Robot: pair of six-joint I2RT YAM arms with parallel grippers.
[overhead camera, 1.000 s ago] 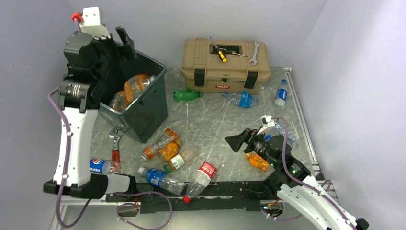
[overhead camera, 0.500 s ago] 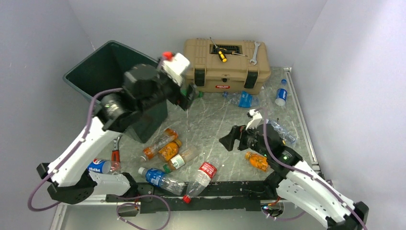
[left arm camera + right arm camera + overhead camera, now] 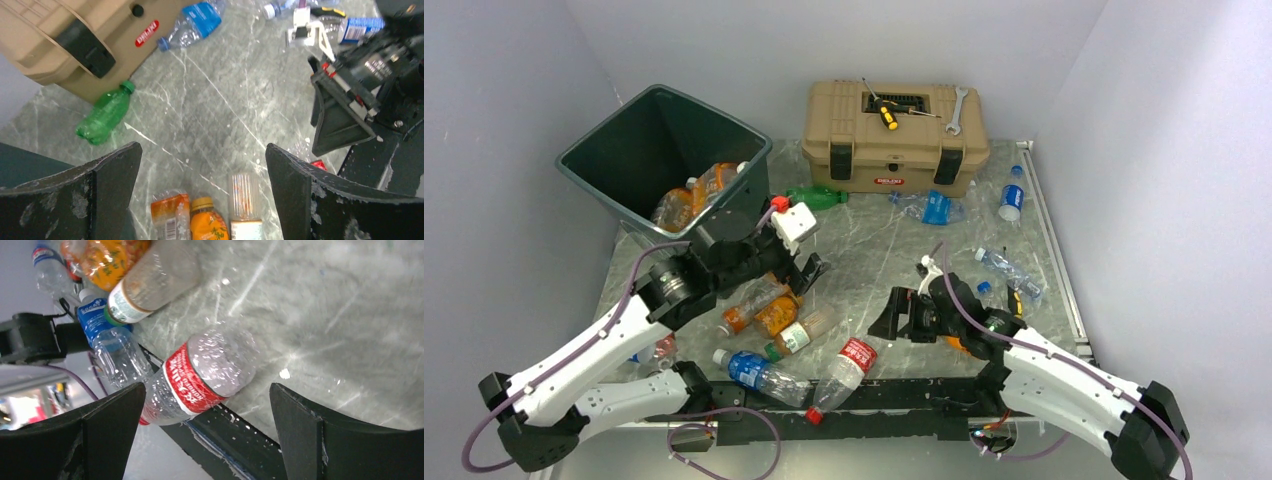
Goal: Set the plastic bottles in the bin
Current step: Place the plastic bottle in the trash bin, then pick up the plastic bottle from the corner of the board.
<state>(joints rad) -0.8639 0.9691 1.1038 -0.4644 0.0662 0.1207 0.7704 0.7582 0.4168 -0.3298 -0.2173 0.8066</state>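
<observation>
Your left gripper (image 3: 809, 270) is swinging down off the bin (image 3: 584, 172), jaws spread and empty (binned bottles (image 3: 694, 195) are lying inside), and heading for the orange bottles (image 3: 769, 312) on the table just beside it. Your right gripper (image 3: 890, 318), equally wide and empty, is edging toward the red-labelled bottle (image 3: 200, 375), so two fresh picks are lining up.

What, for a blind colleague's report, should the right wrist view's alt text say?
A clear red-labelled bottle lies on the marble table, framed by the open right end effector. Beyond it lie a blue-labelled bottle, a white-labelled bottle and an orange bottle.
</observation>
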